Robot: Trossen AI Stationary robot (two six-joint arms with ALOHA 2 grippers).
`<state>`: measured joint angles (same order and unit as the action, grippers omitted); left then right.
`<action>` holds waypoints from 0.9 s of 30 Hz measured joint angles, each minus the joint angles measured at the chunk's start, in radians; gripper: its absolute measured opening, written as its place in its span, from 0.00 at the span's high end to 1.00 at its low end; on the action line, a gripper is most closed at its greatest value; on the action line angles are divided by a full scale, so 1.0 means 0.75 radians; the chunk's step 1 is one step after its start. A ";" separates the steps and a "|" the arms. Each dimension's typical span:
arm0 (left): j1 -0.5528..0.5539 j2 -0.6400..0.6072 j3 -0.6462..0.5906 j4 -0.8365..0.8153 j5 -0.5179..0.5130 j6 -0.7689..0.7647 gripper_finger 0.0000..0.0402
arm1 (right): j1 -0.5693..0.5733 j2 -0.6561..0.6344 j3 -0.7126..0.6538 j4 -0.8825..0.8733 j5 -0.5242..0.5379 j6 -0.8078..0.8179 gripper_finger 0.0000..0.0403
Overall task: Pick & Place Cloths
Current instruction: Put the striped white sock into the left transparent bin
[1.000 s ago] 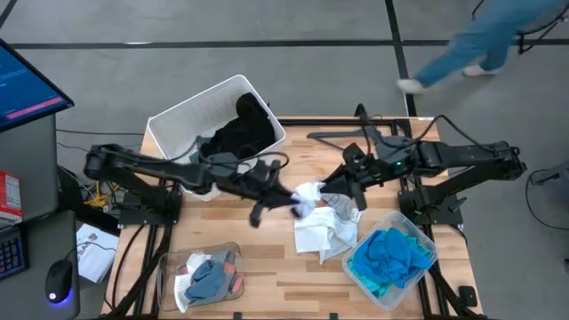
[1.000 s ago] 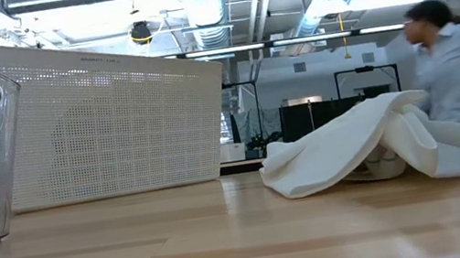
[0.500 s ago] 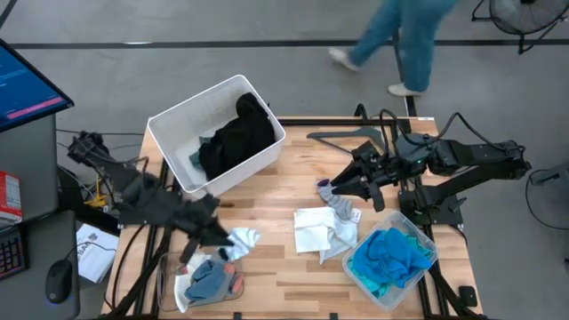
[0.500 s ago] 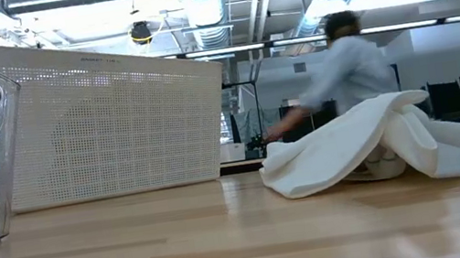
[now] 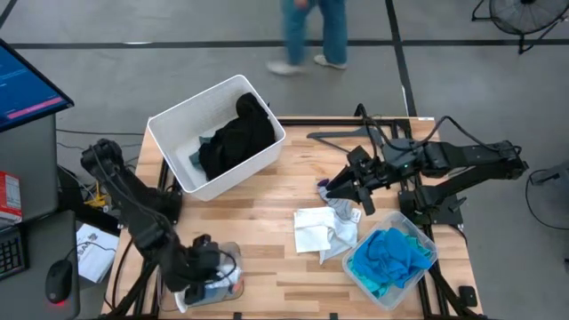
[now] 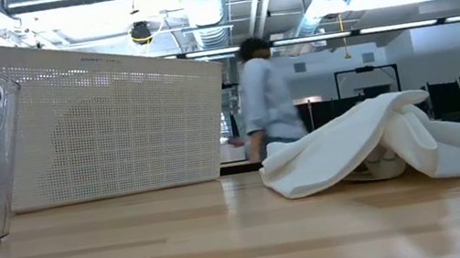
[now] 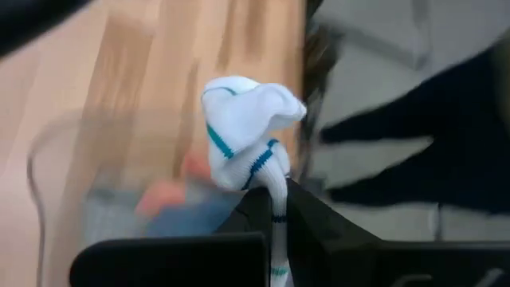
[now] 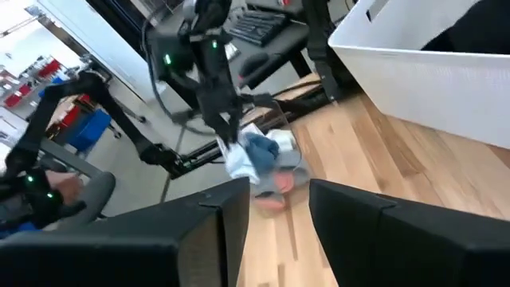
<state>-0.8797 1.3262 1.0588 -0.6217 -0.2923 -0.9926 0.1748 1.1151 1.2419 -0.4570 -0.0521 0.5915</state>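
From my console I list the following: a worktop [image 5: 267, 200] of pale wooden planks, smooth and striped along the grain. A white plastic bin [image 5: 169, 133], rectangular with perforated walls, stands at the far left corner and holds a black cloth [image 5: 238, 140], soft and heaped. My left pincer [image 5: 206, 267] hangs over a clear plastic tub [image 5: 233, 253] at the near left edge, pinched tight on a white sock [image 7: 243, 131] with turquoise stripes, ribbed and bunched into a rounded knot above the fingers; under it in the tub lie a grey cloth with orange patches [image 8: 263, 159], crumpled. My right pincer [image 5: 342, 188] hovers near the middle right, its fingers [image 8: 351, 231] parted with bare wood showing between them and nothing in them; just beside its tip lies a small grey sock [image 5: 340, 206]. A white cloth [image 6: 372, 148], limp and folded in soft ridges, lies rumpled near the middle. A second clear tub [image 5: 364, 276] at the near right corner is filled with a bright turquoise cloth [image 5: 391, 253], wrinkled. A black hanger [image 5: 342, 135], thin and angular, rests at the far right. A person [image 6: 267, 100] walks on the floor beyond.
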 joint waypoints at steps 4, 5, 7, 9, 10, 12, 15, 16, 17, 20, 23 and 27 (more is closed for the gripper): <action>-0.004 0.109 -0.001 -0.088 0.093 -0.042 1.00 | 0.000 0.004 0.000 -0.012 0.000 0.000 0.68; -0.004 0.135 -0.001 -0.096 0.095 -0.041 1.00 | 0.000 0.003 0.000 -0.013 0.000 0.000 0.68; 0.002 0.181 -0.001 -0.093 0.061 -0.039 1.00 | 0.000 0.003 0.000 -0.018 0.000 -0.015 0.68; 0.015 0.232 -0.001 -0.095 0.040 -0.036 1.00 | -0.006 0.003 0.000 -0.031 0.019 -0.020 0.68; 0.023 0.256 -0.001 -0.099 0.036 -0.023 0.99 | -0.009 0.003 0.000 -0.049 0.050 -0.017 0.68; 0.035 0.300 -0.001 -0.111 0.045 -0.001 0.98 | -0.012 0.003 0.000 -0.139 0.136 0.015 0.67; 0.053 0.348 -0.001 -0.115 0.116 0.032 0.95 | -0.025 0.005 0.000 -0.325 0.286 0.071 0.63; 0.061 0.358 -0.001 -0.116 0.150 0.032 0.92 | -0.032 0.013 -0.001 -0.380 0.328 0.099 0.62; 0.070 0.367 -0.001 -0.116 0.185 0.032 0.90 | -0.041 0.024 -0.002 -0.436 0.365 0.125 0.60; 0.090 0.378 -0.001 -0.117 0.239 0.036 0.81 | -0.064 0.068 -0.007 -0.617 0.434 0.175 0.53; 0.103 0.378 -0.001 -0.114 0.242 0.065 0.70 | -0.090 0.136 -0.007 -0.741 0.441 0.187 0.45; 0.116 0.379 -0.001 -0.105 0.245 0.095 0.52 | -0.110 0.251 -0.007 -0.786 0.439 0.182 0.37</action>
<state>-0.7929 1.6104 1.0583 -0.7008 -0.1086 -0.9212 0.0920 1.3034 1.2369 -1.0463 0.2775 0.7280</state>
